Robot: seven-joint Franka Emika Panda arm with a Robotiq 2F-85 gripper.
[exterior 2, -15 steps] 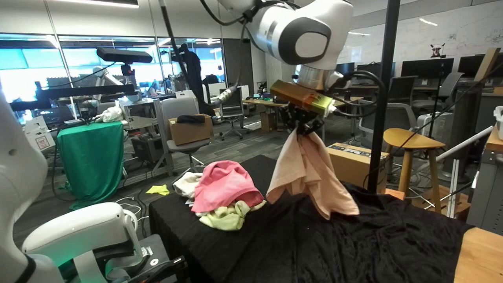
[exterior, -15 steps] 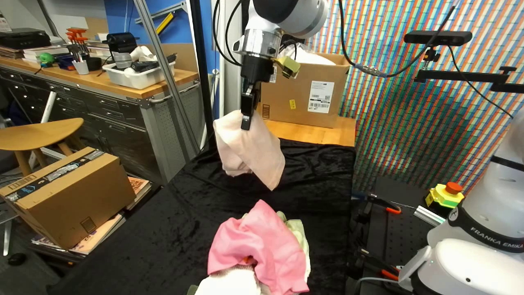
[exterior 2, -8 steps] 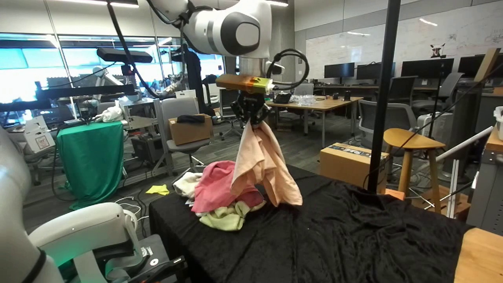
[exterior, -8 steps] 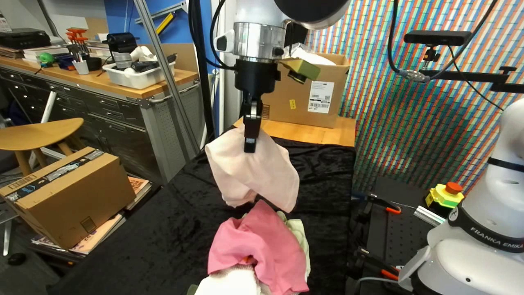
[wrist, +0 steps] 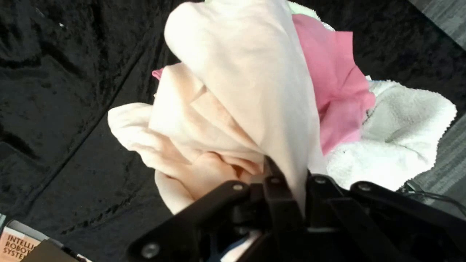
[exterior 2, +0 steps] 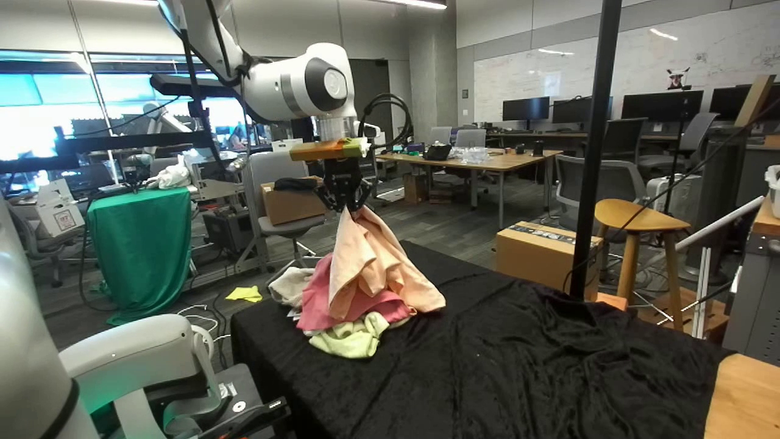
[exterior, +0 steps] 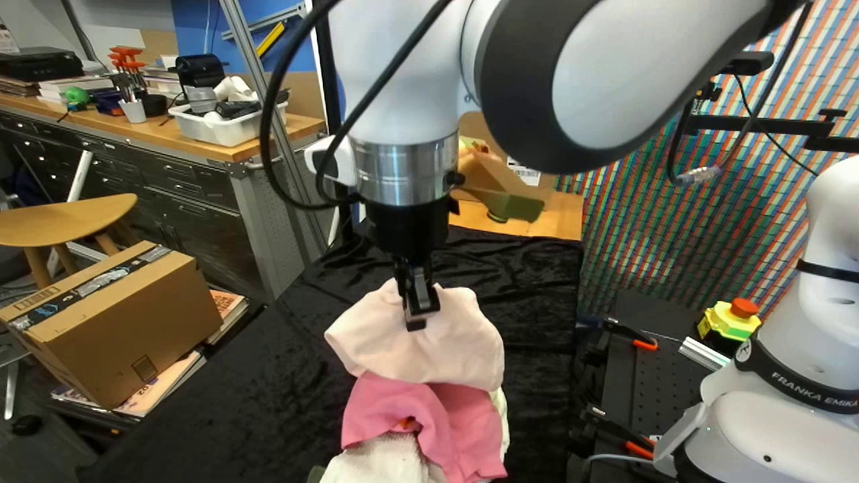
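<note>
- One black two-finger gripper (exterior 2: pixel 350 208), jaws pinching one thin pale-peach cloth (exterior 2: pixel 378 263).
- It hangs over one rumpled pink cloth (wrist: pixel 335 85), contact unclear.
- Partly under that: one fluffy white towel (wrist: pixel 404 134), one light-green cloth (exterior 2: pixel 350 339).
- Below: one black velvet cover (exterior 2: pixel 518 353).
- White jointed arm (exterior 2: pixel 268 89) bent, gripper pointing down.

Bright light, washed-out highlights
Windows (exterior 2: pixel 36 113) glare in an exterior view; the peach cloth (wrist: pixel 244 72) looks bleached in the wrist view.
</note>
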